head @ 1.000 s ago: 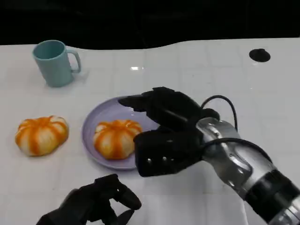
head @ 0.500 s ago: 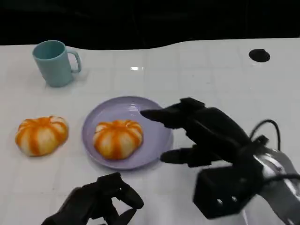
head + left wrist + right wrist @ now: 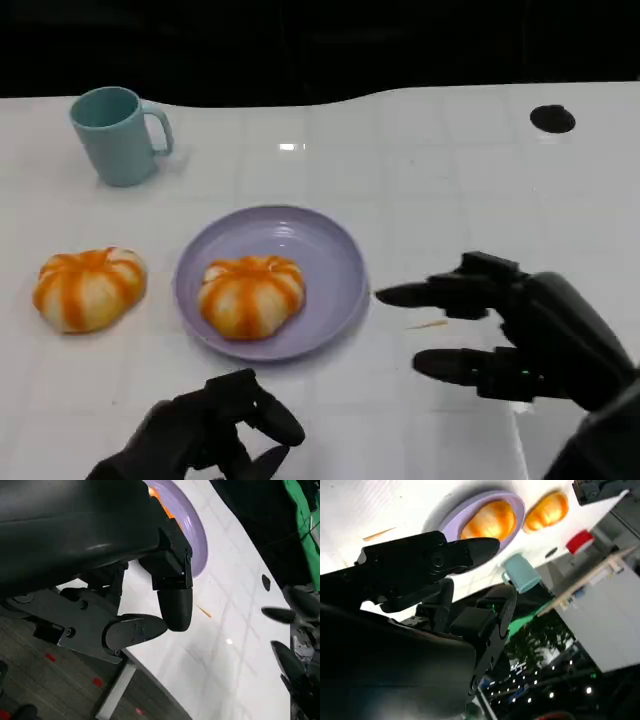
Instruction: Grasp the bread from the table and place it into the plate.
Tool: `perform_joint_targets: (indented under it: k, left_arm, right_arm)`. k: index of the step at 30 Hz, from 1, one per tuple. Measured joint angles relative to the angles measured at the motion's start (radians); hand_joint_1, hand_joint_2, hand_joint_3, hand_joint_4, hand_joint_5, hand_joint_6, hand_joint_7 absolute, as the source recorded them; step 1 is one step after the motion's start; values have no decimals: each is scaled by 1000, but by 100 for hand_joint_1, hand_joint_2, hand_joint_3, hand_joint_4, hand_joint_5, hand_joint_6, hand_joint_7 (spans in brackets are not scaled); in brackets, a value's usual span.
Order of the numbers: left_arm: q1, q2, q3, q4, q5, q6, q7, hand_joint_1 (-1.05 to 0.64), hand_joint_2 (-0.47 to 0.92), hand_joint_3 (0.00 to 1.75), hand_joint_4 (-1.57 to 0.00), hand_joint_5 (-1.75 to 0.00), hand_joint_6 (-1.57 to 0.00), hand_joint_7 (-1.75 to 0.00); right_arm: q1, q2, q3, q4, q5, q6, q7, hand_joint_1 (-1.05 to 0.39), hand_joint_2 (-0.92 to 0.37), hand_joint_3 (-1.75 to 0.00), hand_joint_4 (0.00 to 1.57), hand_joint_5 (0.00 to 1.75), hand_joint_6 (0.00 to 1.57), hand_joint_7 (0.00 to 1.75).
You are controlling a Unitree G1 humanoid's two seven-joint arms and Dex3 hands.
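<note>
A: Status of the task object?

B: One bread [image 3: 250, 295] lies inside the plate [image 3: 335, 250], left of the plate's centre; a second bread [image 3: 88, 288] sits on the bench [image 3: 450, 180] just beside the plate's left rim, apart from it.

A: Hand states?

B: The right hand [image 3: 520, 335] hovers to the right of the plate, clear of its rim; its fingers [image 3: 415, 294] are part-way open and hold nothing. The left hand [image 3: 200, 435] sits near the front edge of the bench, in front of the plate; its fingers are curled inward with nothing between them.

A: Which step is in hand?

B: Judged from the layout, one placement looks complete; the bread on the bench is not yet grasped. The next move, as a judgement, calls for a reach to that bread; the left hand is the nearer one and would have to uncurl its fingers first.

A: Surroundings and obstructions?

B: A teal mug [image 3: 118, 133] stands behind the loose bread, well apart; a black round mark [image 3: 553, 118] lies at the far right; a thin pale sliver [image 3: 428, 324] rests on the bench by the right hand. The occupied plate leaves room mainly on its right half; the second bread could knock the first.
</note>
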Motion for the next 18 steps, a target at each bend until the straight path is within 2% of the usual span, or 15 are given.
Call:
perform_joint_targets:
  k: [2,3,4,5,6,9,15,18]
  left_arm:
    - [-3,3,0,0,7,0,0,-22,82,63,-63,-175,-62,-127]
    - [-6,4,0,0,7,0,0,-22,82,63,-63,-175,-62,-127]
    - [-10,5,0,0,7,0,0,-22,82,63,-63,-175,-62,-127]
    - [-13,5,1,0,7,1,0,-22,82,63,-63,-175,-62,-127]
    - [-15,5,1,0,7,1,0,-22,82,63,-63,-175,-62,-127]
    - [-17,5,2,0,5,1,0,-22,81,64,-63,-175,-62,-127]
    - [-20,4,4,1,-5,7,0,-23,81,63,-64,-175,-63,-127]
    - [-22,7,12,5,-5,7,0,-22,81,64,-64,-175,-63,-126]
  right_arm:
    - [16,-4,-27,3,14,-40,-7,-26,-91,-15,74,137,73,95]
    - [22,-8,-39,4,18,-55,-11,-25,-84,-27,75,144,73,98]
    - [30,-10,-54,2,19,-59,-13,-23,-72,-51,77,147,75,99]
    - [40,-12,-67,0,19,-57,-15,-19,-55,-83,80,145,78,100]
    - [50,-13,-76,-4,19,-54,-15,-15,-47,-98,82,144,81,100]
    - [86,-15,-102,-26,37,-39,-8,0,-33,-132,89,161,90,109]
    - [142,-18,-124,-67,96,-16,32,9,-22,-157,96,173,90,129]
    - [194,-16,-139,-99,82,-5,27,8,-20,-158,96,174,88,134]
